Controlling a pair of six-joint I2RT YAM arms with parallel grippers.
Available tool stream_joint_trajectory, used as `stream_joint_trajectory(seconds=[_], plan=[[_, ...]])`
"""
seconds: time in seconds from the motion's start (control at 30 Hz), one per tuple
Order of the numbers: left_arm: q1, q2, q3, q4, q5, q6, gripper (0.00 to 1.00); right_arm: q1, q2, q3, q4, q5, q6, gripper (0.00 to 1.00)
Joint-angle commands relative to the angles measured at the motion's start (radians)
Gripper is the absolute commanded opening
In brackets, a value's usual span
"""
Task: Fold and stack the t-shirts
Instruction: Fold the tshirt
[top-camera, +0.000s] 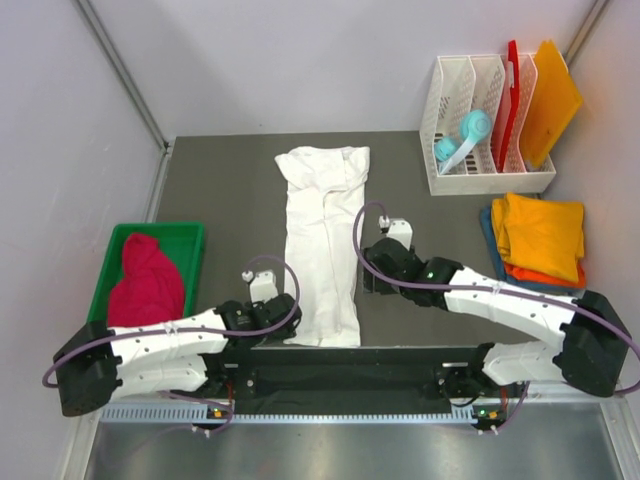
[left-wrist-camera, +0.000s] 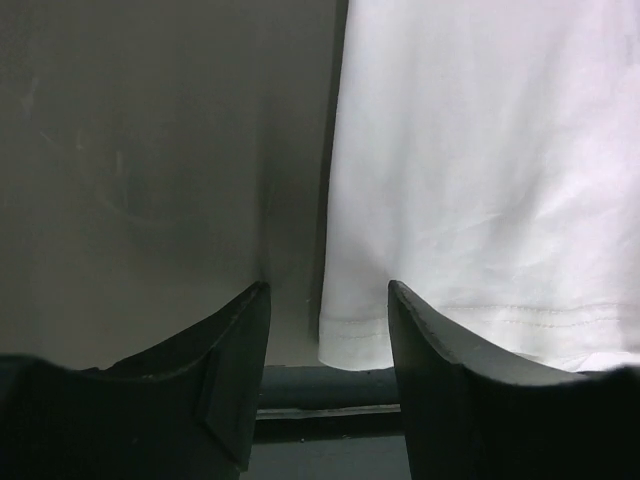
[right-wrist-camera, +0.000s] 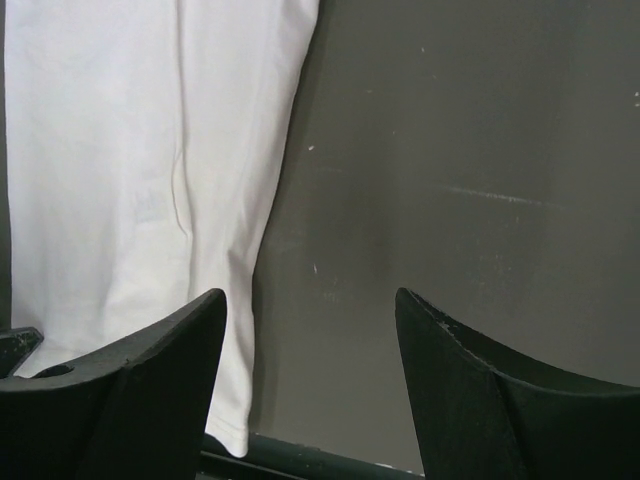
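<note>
The large white t-shirt (top-camera: 322, 250) lies in the middle of the grey mat as a long narrow strip, collar end far. My left gripper (top-camera: 284, 318) is low at its near-left corner. In the left wrist view the white t-shirt's (left-wrist-camera: 480, 180) hem corner lies between the parted fingers of my left gripper (left-wrist-camera: 328, 300), and nothing is pinched. My right gripper (top-camera: 373, 272) stands open just right of the strip. In the right wrist view only bare mat lies between the jaws of my right gripper (right-wrist-camera: 312, 300), and the white t-shirt's (right-wrist-camera: 130, 180) edge runs along the left finger (right-wrist-camera: 190, 350).
A crimson-pink shirt (top-camera: 145, 278) sits bunched in a green bin (top-camera: 190, 232) at the left. At the right, folded yellow-orange, orange and blue shirts form a stack (top-camera: 540, 238). A white rack (top-camera: 480, 175) at the back right holds orange and red boards. The mat's front edge (left-wrist-camera: 330, 385) is right under the left gripper.
</note>
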Motion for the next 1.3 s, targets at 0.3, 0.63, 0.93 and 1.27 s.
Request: stream_joint_trajectory(seconds=[0.3, 0.63, 0.93, 1.27], plan=[[-0.031, 0.032, -0.012, 0.017, -0.007, -0.117, 0.34, 0.015, -0.077, -0.036, -0.018, 0.037, 0.045, 0.68], [-0.083, 0.076, -0.033, 0.032, 0.013, -0.183, 0.00, 0.020, -0.111, -0.106, -0.020, 0.019, 0.091, 0.68], [-0.092, 0.101, -0.015, 0.029, 0.001, -0.189, 0.00, 0.164, -0.145, -0.206, 0.071, -0.104, 0.169, 0.68], [-0.103, 0.119, -0.002, 0.017, -0.005, -0.189, 0.00, 0.342, -0.022, -0.191, 0.125, -0.053, 0.275, 0.64]])
